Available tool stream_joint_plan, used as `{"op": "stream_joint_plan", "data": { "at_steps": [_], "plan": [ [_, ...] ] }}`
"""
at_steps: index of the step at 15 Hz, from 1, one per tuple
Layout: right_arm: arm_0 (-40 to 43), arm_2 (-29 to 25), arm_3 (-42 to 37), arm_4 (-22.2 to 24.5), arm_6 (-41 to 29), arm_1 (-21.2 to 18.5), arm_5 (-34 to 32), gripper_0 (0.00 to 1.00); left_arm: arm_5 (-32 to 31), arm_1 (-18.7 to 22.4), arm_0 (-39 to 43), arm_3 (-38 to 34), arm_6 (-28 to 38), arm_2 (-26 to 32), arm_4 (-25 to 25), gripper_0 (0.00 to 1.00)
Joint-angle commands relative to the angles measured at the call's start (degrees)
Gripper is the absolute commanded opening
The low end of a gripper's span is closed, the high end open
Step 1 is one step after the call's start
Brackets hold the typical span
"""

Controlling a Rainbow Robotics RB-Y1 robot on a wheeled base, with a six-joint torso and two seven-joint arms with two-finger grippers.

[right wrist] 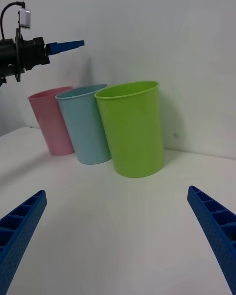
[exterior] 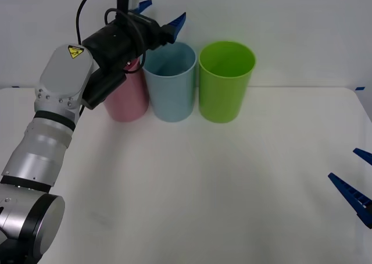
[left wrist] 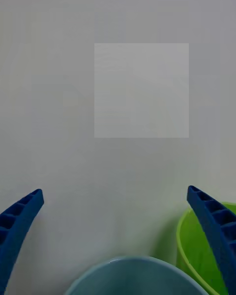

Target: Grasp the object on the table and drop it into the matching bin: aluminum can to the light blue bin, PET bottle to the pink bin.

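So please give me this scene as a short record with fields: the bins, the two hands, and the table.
bins: tall pink plastic bin, tall light blue plastic bin, tall lime green plastic bin, in a row from the robot's left
left hand: open, raised above the light blue bin
right hand: open, low at the right edge of the table
table: wide white flat tabletop

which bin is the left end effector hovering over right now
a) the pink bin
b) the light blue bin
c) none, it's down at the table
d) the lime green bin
b: the left end effector is raised with its fingers spread open above the rim of the light blue bin, and the left wrist view looks down at that bin's rim, with the lime green bin off to one side.
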Motion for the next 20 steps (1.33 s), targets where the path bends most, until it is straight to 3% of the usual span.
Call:
{"op": "stream_joint_plan", "data": {
  "at_steps": [1,7,11,17,20],
  "plan": [
    [0.0,0.0,0.0,0.0,0.0,0.0,0.0,1.0,-0.6,0.0,0.0,0.0,0.0,0.0,0.9,1.0],
    [0.0,0.0,0.0,0.0,0.0,0.0,0.0,1.0,-1.4,0.8,1.4,-0.2,-0.9,-0.1,4.7,1.0],
    [0.0,0.0,0.0,0.0,0.0,0.0,0.0,1.0,-1.9,2.0,5.5,-4.2,-1.6,0.0,7.9,1.0],
    [0.0,0.0,0.0,0.0,0.0,0.0,0.0,1.0,-2.8,6.2,13.3,-10.4,-3.1,0.2,15.4,1.0],
    [0.0,0.0,0.0,0.0,0.0,0.0,0.0,1.0,-6.6,7.8,17.3,-12.0,-5.3,2.6,19.1,1.0]
  ]
}}
